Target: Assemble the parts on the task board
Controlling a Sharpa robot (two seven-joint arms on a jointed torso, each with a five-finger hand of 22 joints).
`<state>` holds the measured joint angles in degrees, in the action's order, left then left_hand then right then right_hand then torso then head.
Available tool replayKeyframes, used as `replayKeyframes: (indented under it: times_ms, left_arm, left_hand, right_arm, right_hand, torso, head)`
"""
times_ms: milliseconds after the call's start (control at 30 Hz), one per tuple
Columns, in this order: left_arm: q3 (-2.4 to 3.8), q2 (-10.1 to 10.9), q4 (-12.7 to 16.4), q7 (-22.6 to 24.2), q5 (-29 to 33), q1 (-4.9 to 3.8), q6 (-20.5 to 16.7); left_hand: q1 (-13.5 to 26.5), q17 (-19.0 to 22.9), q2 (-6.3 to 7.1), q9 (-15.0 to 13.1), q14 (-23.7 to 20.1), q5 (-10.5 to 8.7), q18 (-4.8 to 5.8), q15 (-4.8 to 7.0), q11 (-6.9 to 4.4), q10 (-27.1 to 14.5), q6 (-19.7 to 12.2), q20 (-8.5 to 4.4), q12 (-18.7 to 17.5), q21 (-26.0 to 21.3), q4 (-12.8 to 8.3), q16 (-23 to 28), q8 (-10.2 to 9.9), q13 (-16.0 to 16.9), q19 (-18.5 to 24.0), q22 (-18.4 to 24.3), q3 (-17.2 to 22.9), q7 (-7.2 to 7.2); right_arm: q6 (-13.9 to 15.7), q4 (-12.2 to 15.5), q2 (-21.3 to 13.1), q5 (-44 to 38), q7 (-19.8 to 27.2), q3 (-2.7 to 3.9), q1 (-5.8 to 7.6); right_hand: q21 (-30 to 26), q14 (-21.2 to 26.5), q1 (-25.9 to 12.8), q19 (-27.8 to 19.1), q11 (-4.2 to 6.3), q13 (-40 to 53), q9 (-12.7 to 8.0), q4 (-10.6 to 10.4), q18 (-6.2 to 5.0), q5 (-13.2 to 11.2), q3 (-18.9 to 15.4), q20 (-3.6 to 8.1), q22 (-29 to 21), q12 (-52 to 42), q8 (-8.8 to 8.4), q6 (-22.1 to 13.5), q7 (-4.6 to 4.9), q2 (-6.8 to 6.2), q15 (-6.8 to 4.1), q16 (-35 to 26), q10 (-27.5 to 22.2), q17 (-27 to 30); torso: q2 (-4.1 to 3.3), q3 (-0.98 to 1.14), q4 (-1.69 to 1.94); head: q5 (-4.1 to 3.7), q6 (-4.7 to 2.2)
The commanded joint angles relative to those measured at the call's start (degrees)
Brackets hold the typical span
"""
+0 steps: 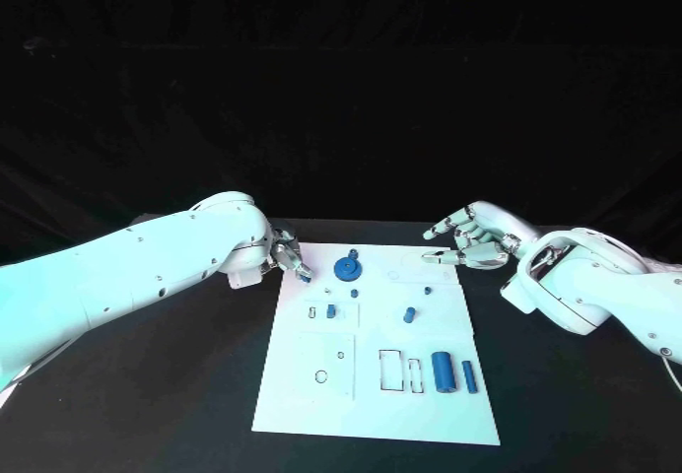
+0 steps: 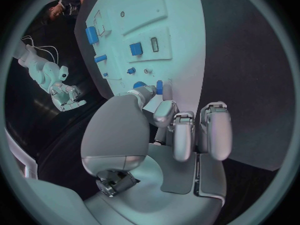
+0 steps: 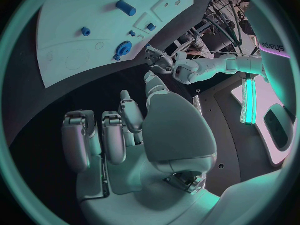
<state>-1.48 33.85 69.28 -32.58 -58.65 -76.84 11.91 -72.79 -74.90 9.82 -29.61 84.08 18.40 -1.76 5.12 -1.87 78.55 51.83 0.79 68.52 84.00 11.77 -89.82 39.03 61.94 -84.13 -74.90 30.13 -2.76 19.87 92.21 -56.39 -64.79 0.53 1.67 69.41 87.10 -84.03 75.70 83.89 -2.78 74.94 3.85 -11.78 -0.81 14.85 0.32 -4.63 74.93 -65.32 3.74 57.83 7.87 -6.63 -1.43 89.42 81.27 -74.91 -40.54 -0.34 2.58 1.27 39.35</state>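
Task board (image 1: 306,394): a white plate lying flat in the middle of the black table (image 1: 157,394), its long side running from near to far.
Round part (image 1: 347,267): a blue disc with a raised stub, on the far end of the board, just right of the left hand's fingertips.
Small parts: a little blue peg (image 1: 354,292) sits just nearer than the disc; a blue block (image 1: 331,310) stands left of centre; a short blue piece (image 1: 409,315) lies tilted right of centre; a tiny blue piece (image 1: 425,291) sits farther off on the right.
Cylinders: a thick blue cylinder (image 1: 443,371) and a thin blue rod (image 1: 470,376) lie side by side at the near right of the board, lengthwise.
Outlines: rectangular slots (image 1: 389,369) are cut just left of the thick cylinder, and an oval slot (image 1: 321,376) at the near left.
Left hand (image 1: 285,256): at the board's far left corner, fingertips over its edge; the wrist view shows a small blue part (image 2: 159,87) pinched at the tips, the other fingers curled close together.
Right hand (image 1: 469,241): raised just beyond the board's far right corner, apart from it, fingers spread and loosely bent, holding nothing.
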Motion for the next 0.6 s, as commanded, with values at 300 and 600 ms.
replayKeyframes:
  times_ms: [300,600]
  left_arm:
    - [-0.94,5.1,10.7,1.4,-0.4,2.01,-11.4]
    - [-1.14,6.7,14.1,-0.2,-1.9,2.82,-10.8]
  left_hand:
    - [1.1,-15.1,0.53,-0.1,5.9,1.40,0.26,0.08,-0.20,0.9,1.1,-0.13,0.2,0.9,-9.2,-0.2,0.5,0.4,-4.0,-9.8,9.3,0.46]
    - [1.2,-15.1,0.64,0.0,5.9,1.65,0.32,0.11,-0.23,1.0,1.2,-0.16,0.3,1.0,-9.4,-0.2,0.5,0.5,-4.1,-10.0,9.4,0.49]
  right_arm:
    - [-0.7,-0.1,-0.1,0.1,0.5,0.00,-0.03]
    - [-0.8,-0.2,0.1,0.1,0.5,0.00,-0.04]
  right_hand:
    - [-0.2,-5.6,-0.2,3.0,-0.03,1.2,0.1,0.1,-0.58,0.5,-0.4,-0.14,9.3,0.0,0.15,0.2,-0.10,0.52,0.13,-0.4,-0.4,-13.5]
    - [-0.2,-5.6,-0.2,3.0,-0.03,1.2,0.1,0.1,-0.58,0.5,-0.4,-0.14,9.3,0.0,0.15,0.2,-0.10,0.52,0.13,-0.4,-0.4,-13.5]
  torso:
    - [-0.07,-0.14,0.00]
    - [-0.15,-0.09,-0.13]
  head:
    - [0.23,0.11]
    - [0.56,0.47]
